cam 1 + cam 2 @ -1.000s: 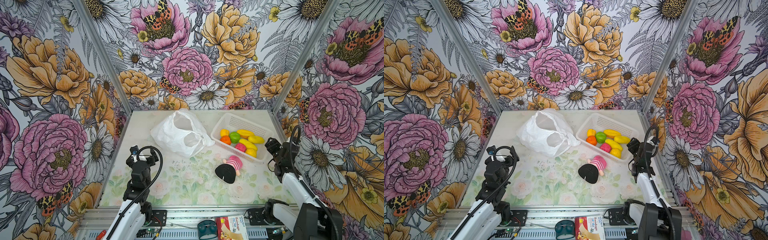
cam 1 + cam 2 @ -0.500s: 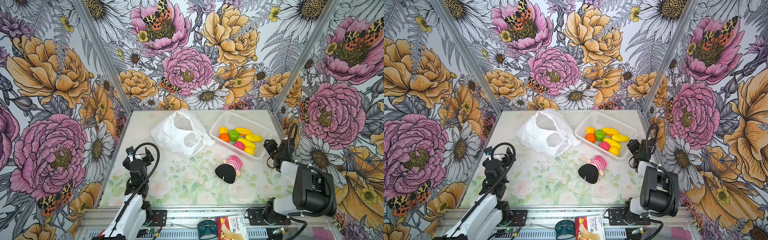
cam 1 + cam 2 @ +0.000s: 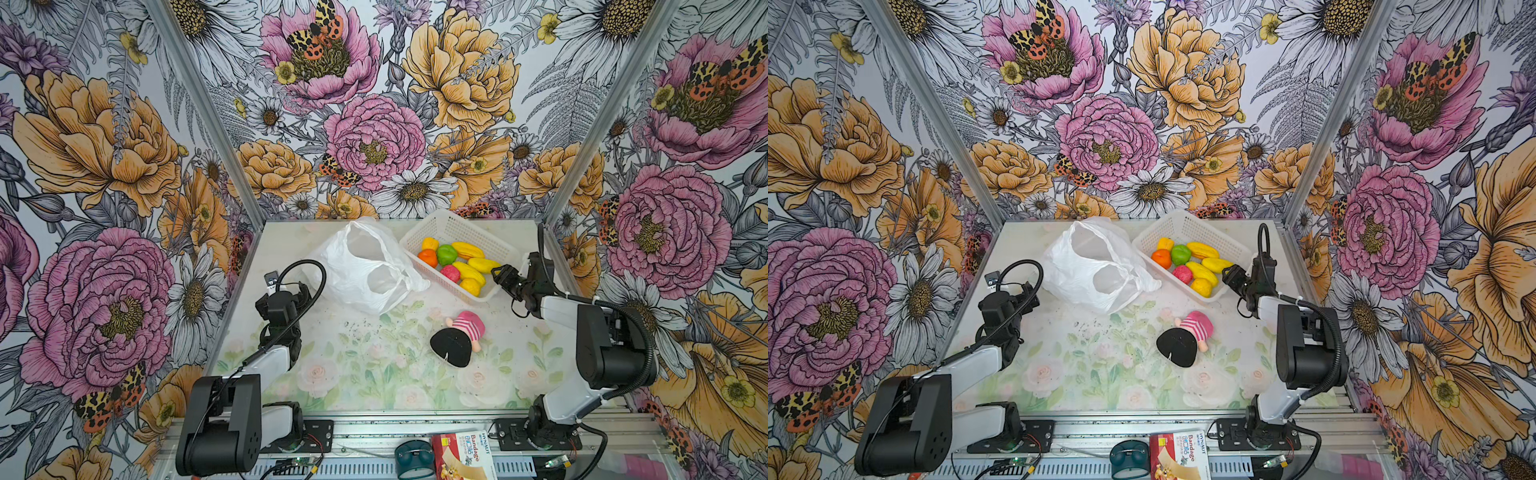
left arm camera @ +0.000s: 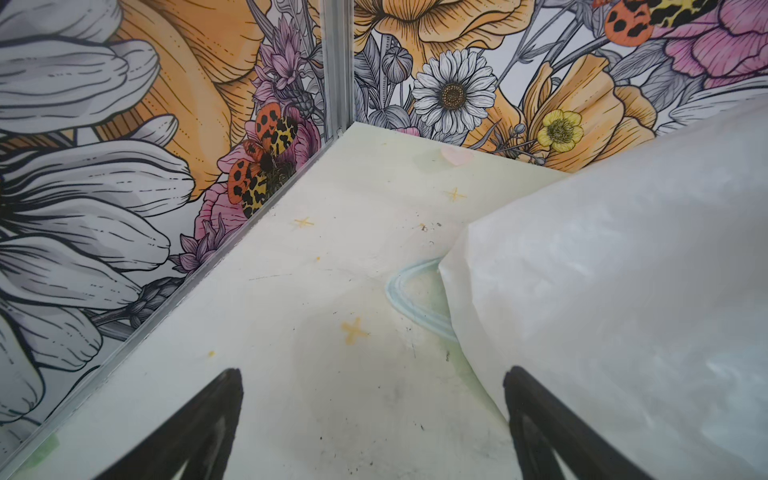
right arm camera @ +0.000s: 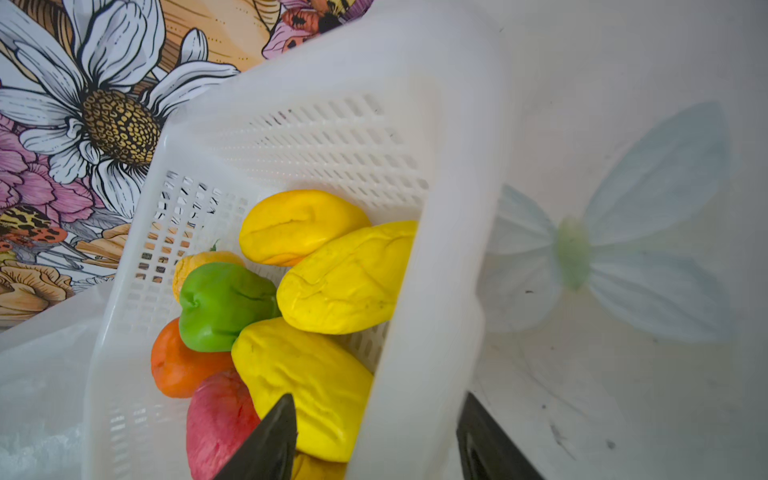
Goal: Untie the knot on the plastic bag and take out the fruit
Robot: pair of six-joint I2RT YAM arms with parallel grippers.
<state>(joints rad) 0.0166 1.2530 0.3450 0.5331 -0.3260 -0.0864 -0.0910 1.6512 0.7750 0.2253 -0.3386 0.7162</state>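
Right gripper (image 3: 500, 276) astride the basket wall, left gripper (image 3: 298, 288) spread wide and empty

In both top views the plastic bag (image 3: 365, 270) lies slack and crumpled at the far middle of the table (image 3: 374, 374). The fruit (image 3: 453, 264) sits in the basket (image 3: 457, 232) at far right, and a doll (image 3: 459, 338) lies nearer. The left wrist view shows that gripper's fingers (image 4: 216, 415) spread wide and holding nothing, with the plastic bag (image 4: 623, 270) just beside one of them. The right wrist view shows half-parted jaws straddling the basket's wall (image 5: 436, 249). One finger is over the fruit (image 5: 345, 278), with a gap between it and the wall.
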